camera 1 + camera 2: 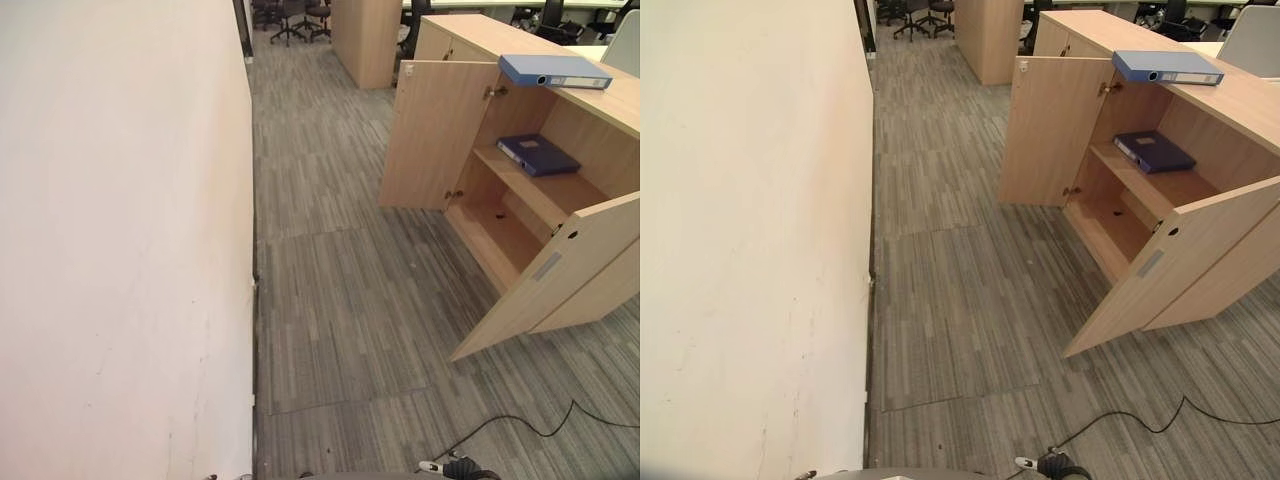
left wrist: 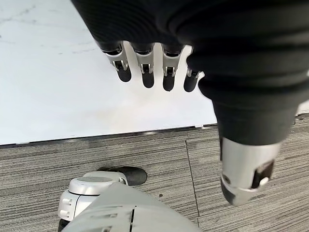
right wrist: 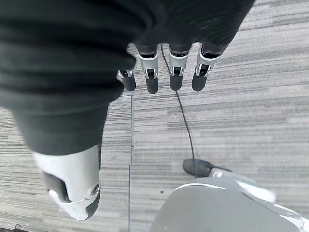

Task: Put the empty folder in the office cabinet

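A light wooden office cabinet [image 1: 590,105] stands at the right with both doors swung open. On its top lies a blue folder [image 1: 555,70]. A darker blue folder [image 1: 538,154] lies on the upper shelf inside; the lower shelf [image 1: 505,235] is bare. My left hand [image 2: 145,67] hangs beside the white wall with its fingers straight and holds nothing. My right hand [image 3: 164,72] hangs over the grey carpet, fingers straight and holding nothing. Both hands are far from the cabinet.
A white wall [image 1: 120,240] runs along the left. The near cabinet door [image 1: 555,275] juts out into the carpeted aisle [image 1: 340,300]. Another wooden unit [image 1: 365,40] and office chairs [image 1: 290,15] stand at the far end.
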Available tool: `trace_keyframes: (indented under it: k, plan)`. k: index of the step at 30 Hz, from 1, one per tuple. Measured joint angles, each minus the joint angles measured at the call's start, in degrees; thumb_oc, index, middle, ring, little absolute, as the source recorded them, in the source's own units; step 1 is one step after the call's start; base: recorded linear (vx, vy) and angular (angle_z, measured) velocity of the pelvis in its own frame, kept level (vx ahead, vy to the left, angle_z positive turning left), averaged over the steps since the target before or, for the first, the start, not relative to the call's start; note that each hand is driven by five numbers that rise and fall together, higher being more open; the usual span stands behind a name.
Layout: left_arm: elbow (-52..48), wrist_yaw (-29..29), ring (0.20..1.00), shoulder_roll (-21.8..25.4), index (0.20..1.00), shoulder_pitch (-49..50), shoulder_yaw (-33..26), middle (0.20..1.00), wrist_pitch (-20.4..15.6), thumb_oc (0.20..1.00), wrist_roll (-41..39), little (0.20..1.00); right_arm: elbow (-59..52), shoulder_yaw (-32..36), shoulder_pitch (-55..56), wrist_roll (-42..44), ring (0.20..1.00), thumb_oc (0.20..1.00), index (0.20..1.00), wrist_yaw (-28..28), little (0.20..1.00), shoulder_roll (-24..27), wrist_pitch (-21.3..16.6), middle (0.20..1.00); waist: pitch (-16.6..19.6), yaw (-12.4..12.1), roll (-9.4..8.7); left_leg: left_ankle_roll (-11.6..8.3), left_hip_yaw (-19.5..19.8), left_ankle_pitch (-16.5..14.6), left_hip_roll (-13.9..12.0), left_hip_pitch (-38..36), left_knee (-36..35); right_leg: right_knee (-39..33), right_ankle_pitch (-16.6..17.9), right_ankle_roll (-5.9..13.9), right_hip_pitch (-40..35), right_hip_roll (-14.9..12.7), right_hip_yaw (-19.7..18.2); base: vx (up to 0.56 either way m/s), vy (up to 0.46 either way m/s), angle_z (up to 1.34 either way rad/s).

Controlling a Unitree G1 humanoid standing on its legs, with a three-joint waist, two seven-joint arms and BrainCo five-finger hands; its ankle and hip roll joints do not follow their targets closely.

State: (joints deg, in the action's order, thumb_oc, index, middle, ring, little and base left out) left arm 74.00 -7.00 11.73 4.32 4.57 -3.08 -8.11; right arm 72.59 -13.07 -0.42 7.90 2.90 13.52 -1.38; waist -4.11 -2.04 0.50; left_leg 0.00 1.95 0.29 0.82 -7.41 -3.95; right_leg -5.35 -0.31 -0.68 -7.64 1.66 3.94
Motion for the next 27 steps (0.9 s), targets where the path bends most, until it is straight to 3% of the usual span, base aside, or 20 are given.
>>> trace_keyframes:
  k: [21, 27]
  plan:
    - [-0.01, -0.84, 1.0, 0.13, 1.0, 0.0, 0.66, 1.0, 0.02, 1.0, 0.61, 1.0, 0.07, 0.0, 0.21, 0.01, 1.0, 1.0, 1.0, -0.45, 1.0, -0.04, 0.13, 1.0, 0.74, 0.02, -0.79, 0.0, 0.0, 0.0, -0.01, -0.51, -0.13, -0.01, -0.02, -0.03, -0.45, 0.01, -0.03, 0.0, 0.0, 0.0]
    - [-0.18, 0.13, 1.0, 0.35, 1.0, -0.03, 3.26, 1.0, 0.05, 1.0, 2.43, 1.0, 0.51, -0.01, 0.21, 0.03, 1.0, 1.0, 1.0, -0.78, 1.0, -0.04, 0.31, 1.0, 0.78, 0.09, -0.56, 0.0, -0.03, -0.01, -0.01, -0.51, -0.28, -0.01, -0.05, -0.07, -0.38, 0.0, -0.07, 0.0, 0.0, 0.0]
